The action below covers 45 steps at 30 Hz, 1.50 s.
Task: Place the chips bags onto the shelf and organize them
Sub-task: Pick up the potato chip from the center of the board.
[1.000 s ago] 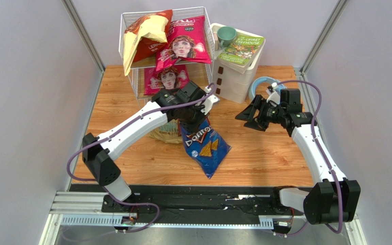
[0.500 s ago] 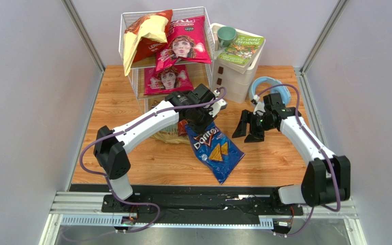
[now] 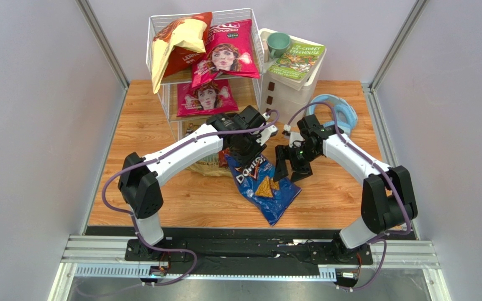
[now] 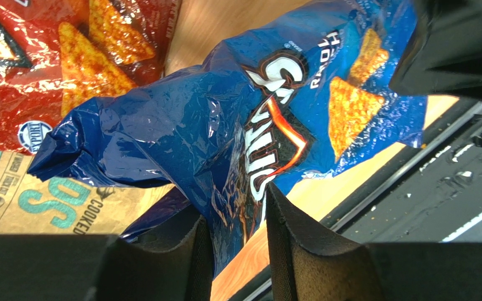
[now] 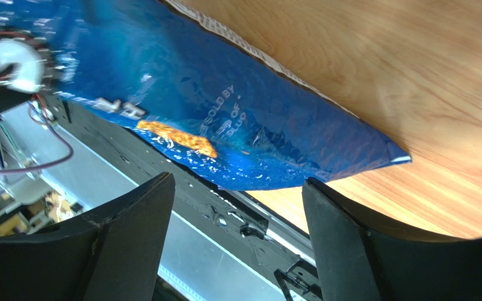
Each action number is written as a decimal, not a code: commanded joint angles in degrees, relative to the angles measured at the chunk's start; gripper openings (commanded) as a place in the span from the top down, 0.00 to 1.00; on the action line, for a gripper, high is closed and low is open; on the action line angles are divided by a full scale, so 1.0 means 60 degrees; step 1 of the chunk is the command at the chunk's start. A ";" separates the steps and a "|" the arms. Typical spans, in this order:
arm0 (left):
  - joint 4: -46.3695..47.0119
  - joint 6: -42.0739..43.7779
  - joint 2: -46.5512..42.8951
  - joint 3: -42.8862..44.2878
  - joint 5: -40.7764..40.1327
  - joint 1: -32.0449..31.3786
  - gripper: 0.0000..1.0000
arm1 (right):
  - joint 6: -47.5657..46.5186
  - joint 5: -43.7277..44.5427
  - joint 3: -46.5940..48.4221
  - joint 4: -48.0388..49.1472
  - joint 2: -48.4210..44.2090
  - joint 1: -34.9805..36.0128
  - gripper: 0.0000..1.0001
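1. The blue Doritos bag [image 3: 261, 188] lay on the tabletop [image 3: 149, 125] in front of the shelf [image 3: 245, 94]. Its upper end sat at the left gripper [image 4: 237, 207] and its lower end pointed at the near edge.
2. The left jaws stood narrow with a fold of blue foil between them. I could not tell whether that was a real pinch, and slick foil in a loose gap could simply slide out.
3. The right gripper [image 5: 237, 182] had its jaws wide and empty, framing the bag's lower part. A hard close there could crush chips, and a shallow one could skate off the foil.
4. The two grippers were close together over one bag. A careless reach risked knuckles meeting or a cable snagging.
5. The red Doritos bag [image 4: 48, 75] and the tan-and-teal bag [image 4: 42, 200] lay just beside the blue one's top. A lift might drag them along.
6. Up top, the orange-and-cream bag [image 3: 177, 44] and a magenta bag [image 3: 228, 53] already overhung the front. One more shove there could tip them off.
7. The surface was a light wood-grain tabletop, smooth, with a black rail along the near edge.
8. The room had plain pale walls and metal frame posts. A white drawer unit [image 3: 290, 94] stood right of the shelf.
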 commanded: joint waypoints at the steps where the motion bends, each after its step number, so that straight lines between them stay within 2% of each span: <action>1: 0.0032 -0.0004 0.0121 0.0502 -0.0284 -0.0049 0.61 | -0.0426 -0.0106 0.0259 -0.0137 0.0580 0.0169 0.20; 6: 0.0061 -0.0135 0.0165 0.0708 -0.0108 -0.0049 0.61 | -0.0440 -0.0031 0.0171 0.0243 0.0991 0.0272 0.19; 12: 0.0090 -0.0209 0.0165 0.0810 -0.0006 -0.0049 0.61 | -0.0075 -0.0047 -0.0209 0.0873 0.1138 0.0316 0.30; 15: 0.0105 -0.0165 0.0194 0.0781 0.0127 -0.0049 0.61 | 0.0057 0.0669 -0.0269 0.0875 0.0818 0.0316 0.28; 19: 0.0047 -0.0165 0.0253 0.0693 0.0155 -0.0049 0.61 | -0.0161 0.1796 0.0243 0.0362 0.0187 0.0316 0.19; 23: -0.0143 -0.0092 0.0457 0.0678 0.0244 -0.0049 0.61 | -0.0280 0.2092 0.0463 0.0158 0.0244 0.0316 0.18; 24: -0.0187 -0.0077 0.0516 0.0693 0.0229 -0.0049 0.61 | -0.0250 0.2121 0.0493 0.0128 0.0274 0.0331 0.12; 30: -0.0247 -0.0077 0.0502 0.0620 0.0112 -0.0049 0.62 | -0.0249 0.2517 0.0699 0.0170 -0.0444 0.0434 0.09; 35: -0.0217 -0.0092 0.0502 0.0634 0.0127 -0.0049 0.62 | 0.0041 0.1801 0.0451 0.0945 0.0580 0.0448 0.11; 40: -0.0261 -0.0077 0.0414 0.0562 -0.0108 -0.0049 0.62 | 0.0585 0.0702 -0.0472 0.2629 0.0508 0.0448 0.11; 43: -0.0217 -0.0062 0.0429 0.0517 -0.0122 -0.0049 0.62 | 0.0307 0.0393 -0.0474 0.2734 0.0727 0.0463 0.11; 44: -0.0217 -0.0062 0.0472 0.0517 -0.0108 -0.0049 0.62 | 0.0263 0.0306 -0.0473 0.2735 0.0771 0.0477 0.13; 45: -0.0203 -0.0048 0.0502 0.0546 -0.0108 -0.0049 0.62 | 0.0277 0.0087 -0.0459 0.2749 0.0830 0.0463 0.19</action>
